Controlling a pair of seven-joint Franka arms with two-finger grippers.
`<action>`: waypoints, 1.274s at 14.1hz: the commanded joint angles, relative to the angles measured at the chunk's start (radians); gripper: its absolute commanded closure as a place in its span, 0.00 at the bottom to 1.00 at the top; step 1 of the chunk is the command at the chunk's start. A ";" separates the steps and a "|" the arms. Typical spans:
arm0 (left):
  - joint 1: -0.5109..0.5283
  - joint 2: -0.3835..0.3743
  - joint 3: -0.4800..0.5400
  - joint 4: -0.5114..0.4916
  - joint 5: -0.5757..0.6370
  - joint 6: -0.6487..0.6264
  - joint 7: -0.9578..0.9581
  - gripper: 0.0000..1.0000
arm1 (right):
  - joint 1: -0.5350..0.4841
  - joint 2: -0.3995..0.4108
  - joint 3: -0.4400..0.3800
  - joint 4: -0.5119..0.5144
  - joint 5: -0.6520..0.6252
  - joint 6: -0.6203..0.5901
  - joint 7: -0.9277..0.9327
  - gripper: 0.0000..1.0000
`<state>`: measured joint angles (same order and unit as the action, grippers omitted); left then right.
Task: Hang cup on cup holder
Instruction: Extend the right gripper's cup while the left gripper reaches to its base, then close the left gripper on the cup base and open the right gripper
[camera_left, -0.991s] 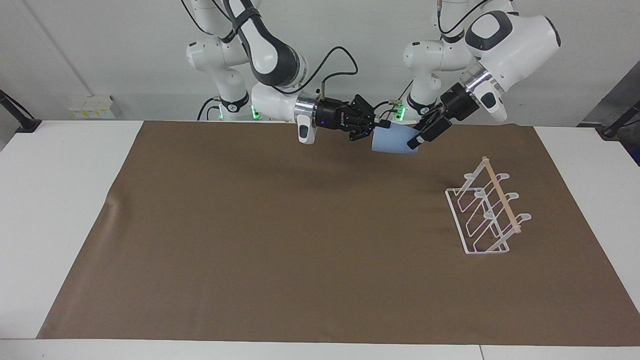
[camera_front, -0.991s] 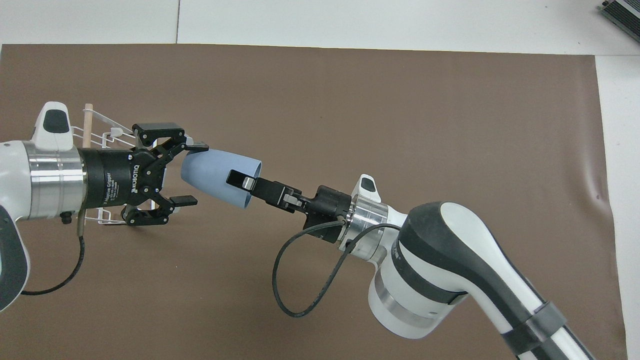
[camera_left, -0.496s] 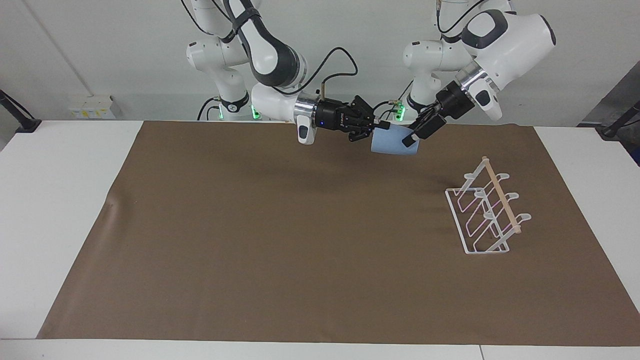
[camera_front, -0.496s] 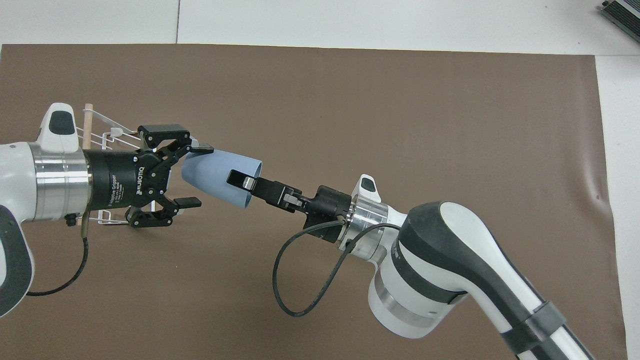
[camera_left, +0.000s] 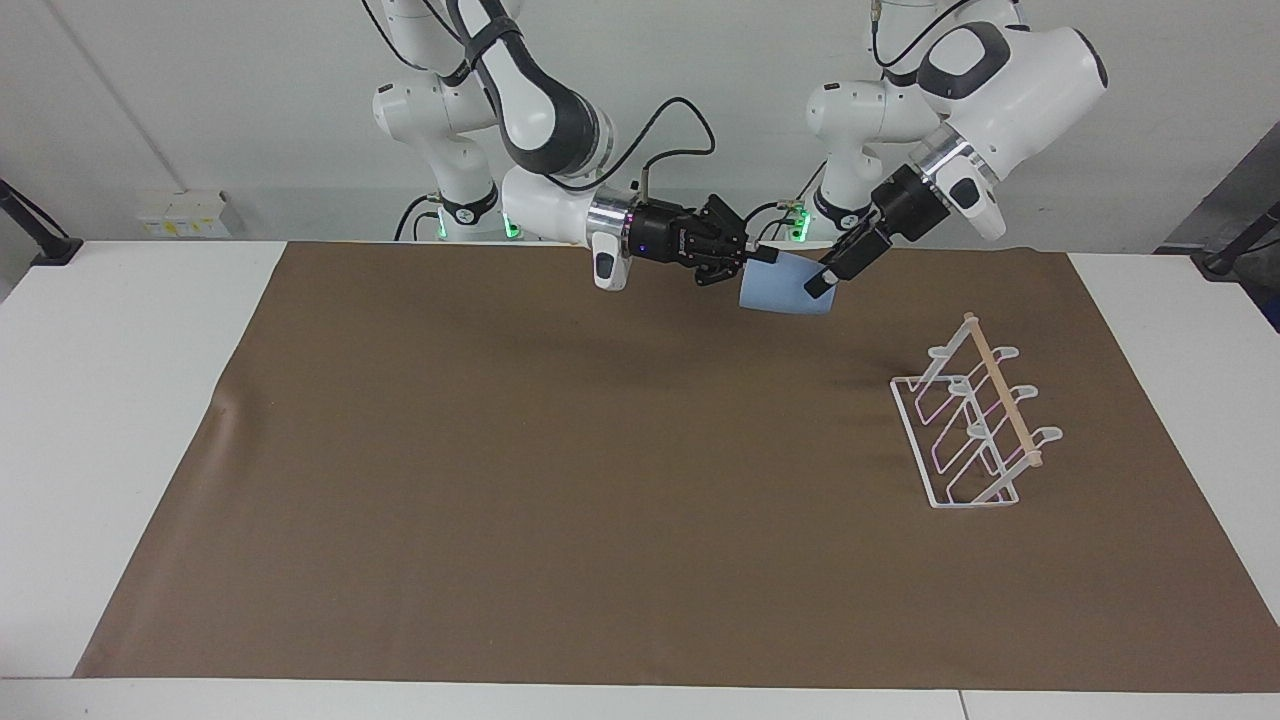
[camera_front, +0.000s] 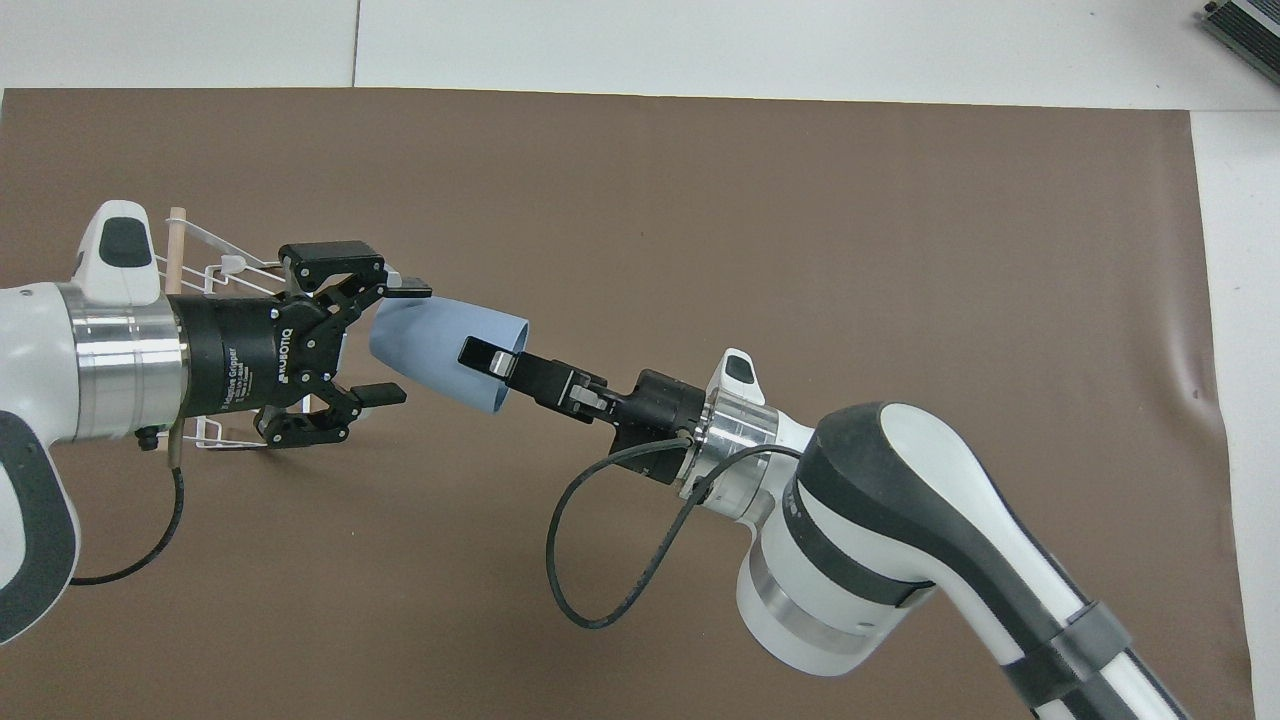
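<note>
Aloft, right gripper (camera_front: 488, 360) pinches cup (camera_front: 435, 342) rim; left gripper (camera_front: 398, 343), spread, seemingly straddles base.

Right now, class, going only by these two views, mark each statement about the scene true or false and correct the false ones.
1. The right end effector grips the light-blue cup by its rim. True.
2. The cup hangs on the white wire cup holder. False: it is held in the air over the brown mat, and the holder's prongs are bare.
3. The left end effector is open, its fingers either side of the cup's closed end. True.
4. The cup holder stands toward the right arm's end of the table. False: toward the left arm's end.
</note>
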<state>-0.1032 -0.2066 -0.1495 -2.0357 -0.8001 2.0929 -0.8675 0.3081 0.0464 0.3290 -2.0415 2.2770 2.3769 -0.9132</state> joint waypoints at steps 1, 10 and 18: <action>-0.038 0.007 0.007 -0.017 0.030 0.039 0.016 0.03 | -0.003 -0.002 0.004 0.004 0.030 0.016 -0.004 1.00; -0.038 0.009 0.005 -0.012 0.030 0.019 -0.011 1.00 | -0.001 -0.002 0.004 0.004 0.030 0.025 -0.004 1.00; -0.026 0.007 0.005 -0.014 0.027 0.013 -0.021 1.00 | 0.034 0.013 0.005 0.061 -0.022 0.250 -0.004 0.00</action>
<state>-0.1249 -0.1844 -0.1517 -2.0375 -0.7863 2.1130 -0.8688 0.3255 0.0480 0.3314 -2.0209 2.2749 2.5562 -0.9113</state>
